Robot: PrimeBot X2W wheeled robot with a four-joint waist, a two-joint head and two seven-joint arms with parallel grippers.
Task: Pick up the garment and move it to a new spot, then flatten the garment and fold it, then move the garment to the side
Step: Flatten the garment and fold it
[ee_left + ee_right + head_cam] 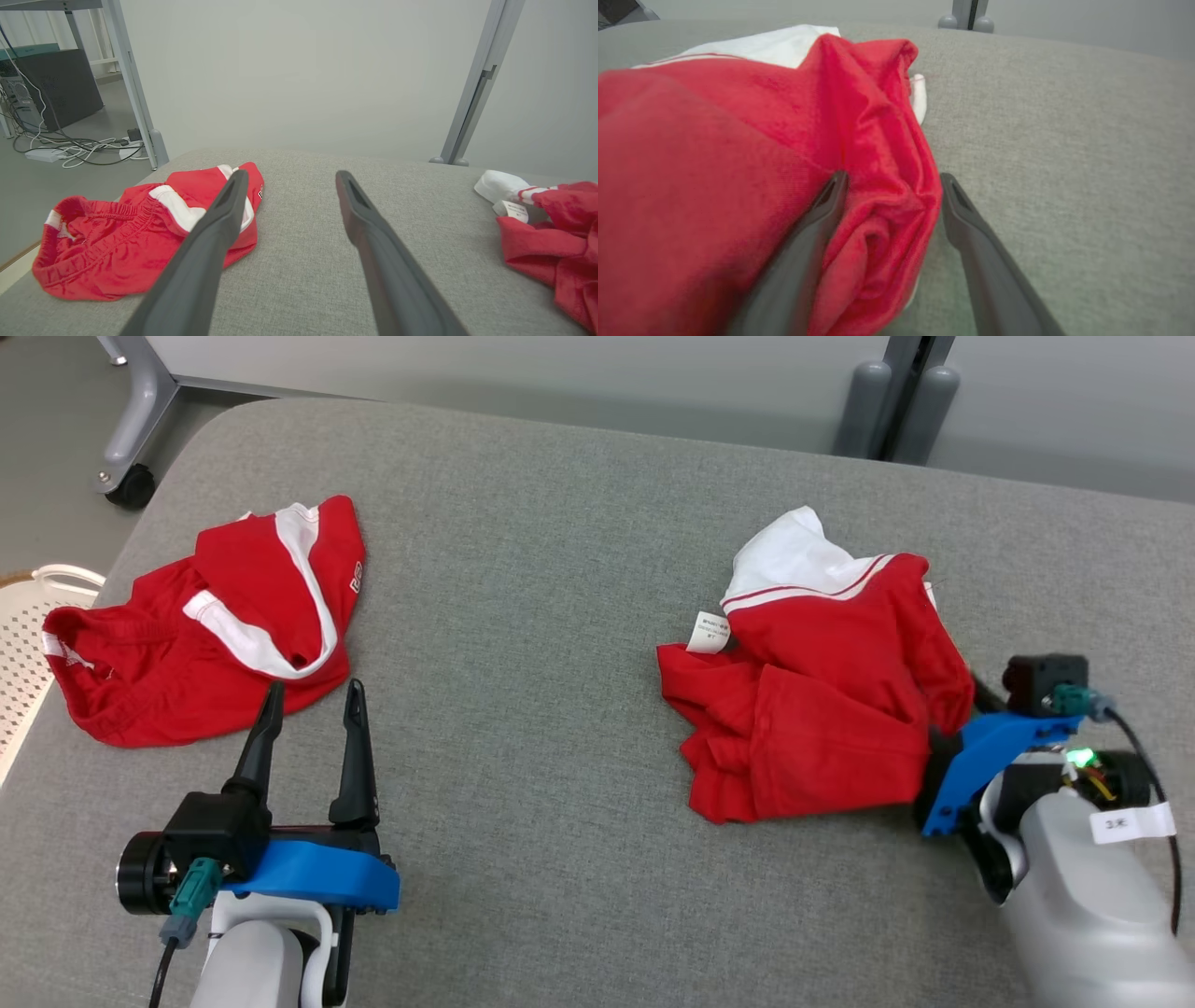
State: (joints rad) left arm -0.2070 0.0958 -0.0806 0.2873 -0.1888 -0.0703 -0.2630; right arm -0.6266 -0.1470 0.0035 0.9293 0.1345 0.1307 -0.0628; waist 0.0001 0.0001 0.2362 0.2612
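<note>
A grey padded table carries two pieces of clothing, well apart. In the head view the red and white shirt lies crumpled toward 3 o'clock on the table. Its white part is bunched at the shirt's 12 o'clock edge, and a white label sticks out at its 10 o'clock edge. A pair of red shorts with white stripes lies rumpled toward 9 o'clock, near the table's edge.

The right gripper sits at the shirt's 4 o'clock edge, and in the head view the cloth hides its fingers. In the right wrist view the two fingers are spread wide, with a rolled fold of red cloth between them. One finger lies against the cloth, and the other rests beside the fold over bare table. The fold is not pinched.

The left gripper is toward 7 o'clock on the table with its fingers wide apart and nothing between them. Its fingertips point toward 12 o'clock, one at the shorts' 4 o'clock edge and the other over bare table just beside it.

Grey frame posts stand beyond the table at 1 o'clock.
</note>
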